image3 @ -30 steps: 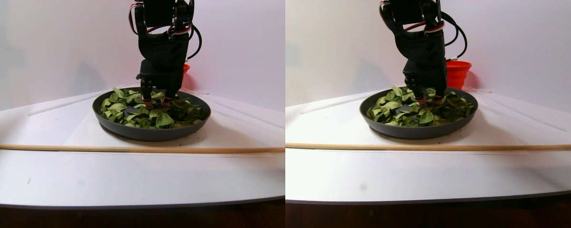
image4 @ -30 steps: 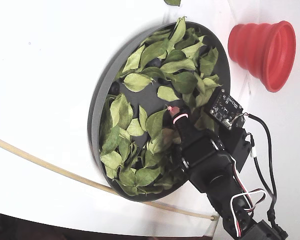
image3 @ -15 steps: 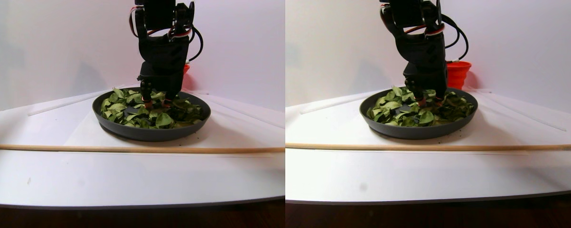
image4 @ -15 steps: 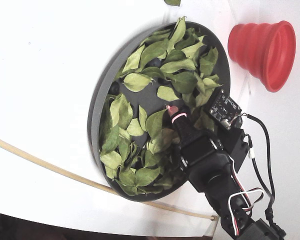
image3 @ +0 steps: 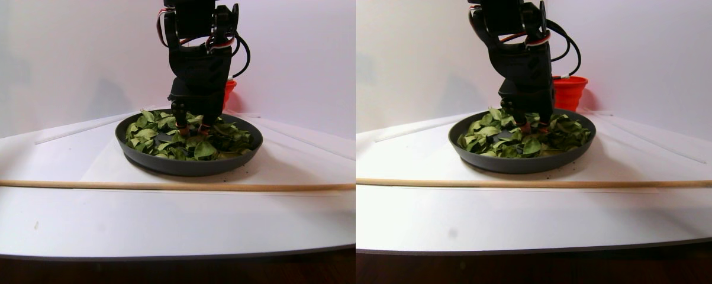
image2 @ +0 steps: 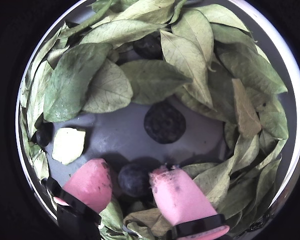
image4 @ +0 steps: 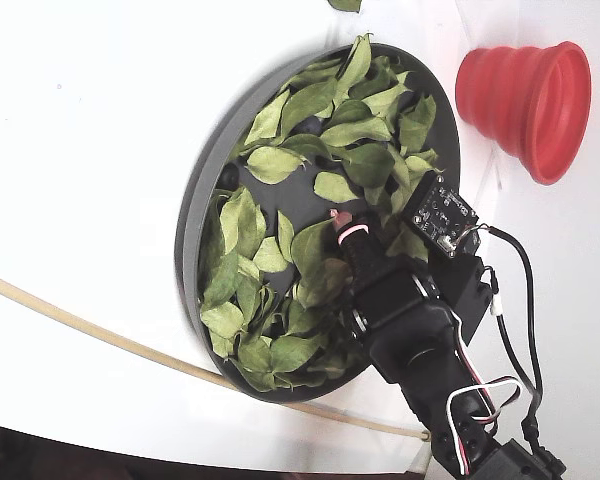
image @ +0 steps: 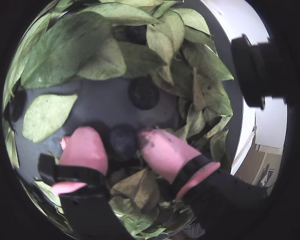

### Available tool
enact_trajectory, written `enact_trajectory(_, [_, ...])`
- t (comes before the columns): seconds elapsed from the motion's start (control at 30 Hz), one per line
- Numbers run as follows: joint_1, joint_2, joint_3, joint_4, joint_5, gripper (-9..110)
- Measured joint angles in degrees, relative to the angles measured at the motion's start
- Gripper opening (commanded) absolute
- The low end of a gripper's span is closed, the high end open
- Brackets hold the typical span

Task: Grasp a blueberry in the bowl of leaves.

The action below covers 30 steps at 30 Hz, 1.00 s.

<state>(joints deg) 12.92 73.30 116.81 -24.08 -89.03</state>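
Observation:
The dark-grey bowl (image2: 115, 136) holds many green leaves (image2: 151, 80) ringed around a bare middle. My gripper (image2: 133, 176) is down inside it, with its pink fingertips (image2: 92, 184) close on either side of a dark blueberry (image2: 134, 180) that rests on the bowl floor. Both wrist views show this berry (image: 123, 142) between the tips of the gripper (image: 122, 138). A second, larger blueberry (image2: 164, 122) lies just beyond it on the bare floor. A third blueberry (image2: 148, 46) is half hidden under leaves at the far side.
A red ribbed cup (image4: 525, 95) stands outside the bowl (image4: 195, 200), beyond its rim. A thin wooden stick (image3: 154, 185) lies across the white table in front of the bowl (image3: 184, 167). A stray leaf (image4: 346, 4) lies outside the rim.

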Motion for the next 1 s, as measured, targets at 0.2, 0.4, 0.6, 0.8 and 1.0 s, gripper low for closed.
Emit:
enact_trajectory(0.2, [-0.2,0.0,1.0,-0.2,0.1,12])
enact_trajectory(0.4, [-0.3,0.0,1.0,-0.2,-0.2,10])
enact_trajectory(0.6, [-0.3,0.1,1.0,-0.2,-1.3,10])
enact_trajectory(0.8, [-0.3,0.6,1.3,0.8,-2.1,10])
enact_trajectory(1.0, [-0.3,2.0,1.3,2.6,-2.2,10])
